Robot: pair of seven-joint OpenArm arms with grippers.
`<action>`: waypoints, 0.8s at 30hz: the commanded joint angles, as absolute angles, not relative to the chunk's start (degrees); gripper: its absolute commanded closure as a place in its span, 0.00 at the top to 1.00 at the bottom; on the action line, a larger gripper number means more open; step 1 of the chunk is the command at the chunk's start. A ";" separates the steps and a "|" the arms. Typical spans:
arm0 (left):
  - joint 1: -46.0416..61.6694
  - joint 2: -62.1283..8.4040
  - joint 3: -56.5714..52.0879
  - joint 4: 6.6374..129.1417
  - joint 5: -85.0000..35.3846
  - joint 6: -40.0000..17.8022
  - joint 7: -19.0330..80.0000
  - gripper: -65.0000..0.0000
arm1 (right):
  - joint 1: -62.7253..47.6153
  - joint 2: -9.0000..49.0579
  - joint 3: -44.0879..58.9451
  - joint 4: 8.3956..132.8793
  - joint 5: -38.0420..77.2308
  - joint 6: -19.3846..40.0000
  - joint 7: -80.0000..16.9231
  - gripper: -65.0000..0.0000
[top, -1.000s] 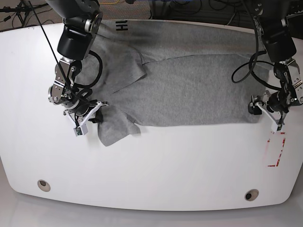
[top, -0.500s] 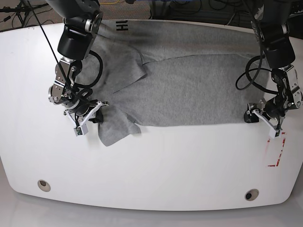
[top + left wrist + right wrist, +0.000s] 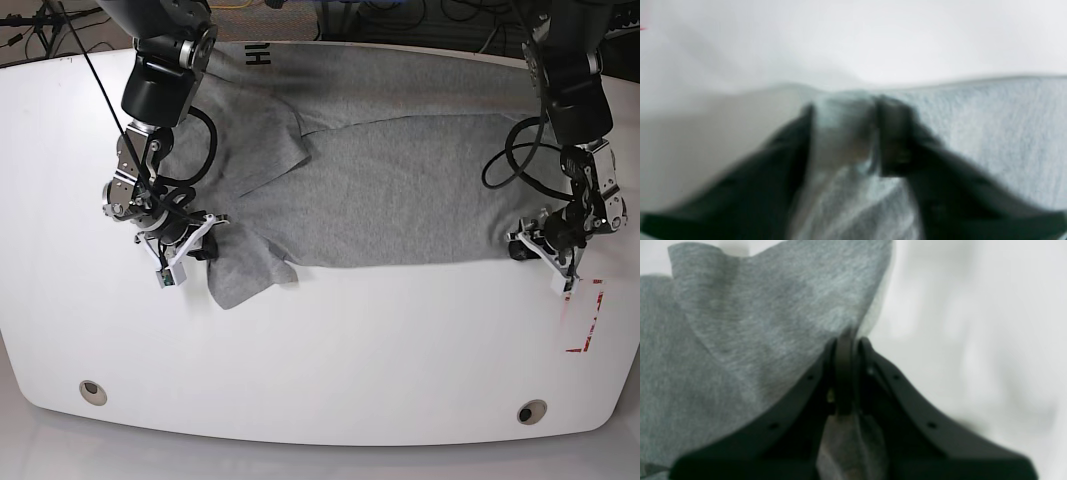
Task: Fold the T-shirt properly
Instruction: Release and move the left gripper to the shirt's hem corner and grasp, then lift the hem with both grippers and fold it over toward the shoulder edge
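Left claw (image 3: pixel 541 253) has slid inward and clamps the heather-grey cotton T-shirt (image 3: pixel 400 190) hem; right claw (image 3: pixel 196 243) stays clamped on the sleeve, white table (image 3: pixel 330 350).

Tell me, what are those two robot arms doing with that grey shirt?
They are folding a grey T-shirt spread on a white table. The right gripper is shut on a sleeve edge at one end. At the other end, the left gripper has fabric bunched between its fingers at the shirt's edge. The shirt looks partly folded, and both arms sit low, seemingly ready to lift.
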State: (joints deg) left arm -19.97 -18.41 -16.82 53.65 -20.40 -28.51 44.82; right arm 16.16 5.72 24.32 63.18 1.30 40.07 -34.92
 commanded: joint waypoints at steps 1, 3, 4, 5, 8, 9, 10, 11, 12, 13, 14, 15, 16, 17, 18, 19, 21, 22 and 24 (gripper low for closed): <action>-20.62 -18.95 -16.84 53.93 -19.65 -28.53 46.29 0.15 | 17.01 6.20 24.22 63.78 0.66 40.00 -35.65 0.00; -20.62 -18.95 -16.84 53.93 -19.65 -28.53 46.29 0.12 | 17.01 6.20 24.22 63.78 0.66 40.00 -35.65 0.00; -20.62 -18.95 -16.84 54.02 -19.65 -28.53 46.29 0.11 | 17.01 6.20 24.13 63.87 0.66 40.00 -35.65 0.00; -20.62 -18.95 -16.84 54.11 -19.65 -28.53 46.29 0.10 | 17.01 6.20 24.13 63.96 0.66 40.00 -35.65 0.00; -20.62 -18.95 -16.84 55.69 -19.65 -28.62 46.37 0.08 | 17.01 6.20 24.13 65.19 0.66 40.00 -35.65 0.00; -20.62 -18.95 -16.84 57.01 -19.74 -28.62 46.55 0.07 | 16.84 6.20 24.13 66.59 0.66 40.00 -35.65 0.00; -20.53 -18.95 -16.84 57.80 -19.74 -28.70 46.64 0.07 | 16.40 6.20 24.22 67.38 0.66 40.00 -35.65 0.00; -20.44 -18.95 -16.84 58.68 -19.74 -28.97 46.64 0.06 | 15.96 6.20 24.22 68.44 0.66 40.00 -35.65 0.00; -20.44 -18.95 -16.84 59.56 -19.74 -29.58 46.73 0.06 | 15.52 6.20 24.22 69.67 0.66 40.00 -35.74 0.00; -20.44 -18.95 -16.84 60.09 -19.74 -30.02 46.81 0.06 | 15.43 6.20 24.22 70.29 0.66 40.00 -35.82 0.00; -20.35 -18.95 -16.84 61.23 -19.74 -31.08 47.43 0.06 | 15.08 6.20 24.22 71.96 0.66 40.00 -36.09 0.00; -20.35 -18.95 -16.84 61.76 -19.74 -31.52 47.96 0.06 | 14.99 6.11 24.22 72.66 0.66 40.00 -36.18 0.00; -20.35 -18.95 -16.92 62.55 -19.74 -32.13 48.84 0.06 | 14.90 6.11 24.22 73.54 0.66 40.00 -36.62 0.00; -20.35 -18.95 -17.01 63.43 -19.74 -32.84 49.71 0.05 | 14.64 6.11 24.22 74.24 0.66 40.00 -37.41 0.00; -20.35 -18.86 -17.27 64.31 -19.74 -33.36 50.51 0.05 | 14.37 6.11 24.22 74.86 0.75 40.00 -38.02 0.00; -20.35 -18.86 -17.45 65.71 -19.74 -34.24 51.38 0.05 | 14.02 6.11 24.31 75.74 0.92 40.00 -38.81 0.00; -20.18 -18.77 -18.07 68.09 -19.74 -35.56 52.35 0.05 | 13.58 6.20 24.40 77.67 1.10 40.00 -39.87 0.00; -20.00 -18.77 -18.77 69.41 -19.74 -36.44 52.88 0.05 | 13.14 6.20 24.48 79.08 1.01 40.00 -40.40 0.00; -19.12 -18.77 -20.09 71.08 -19.74 -37.41 53.85 0.05 | 12.18 6.20 24.48 81.54 0.92 40.00 -41.27 0.00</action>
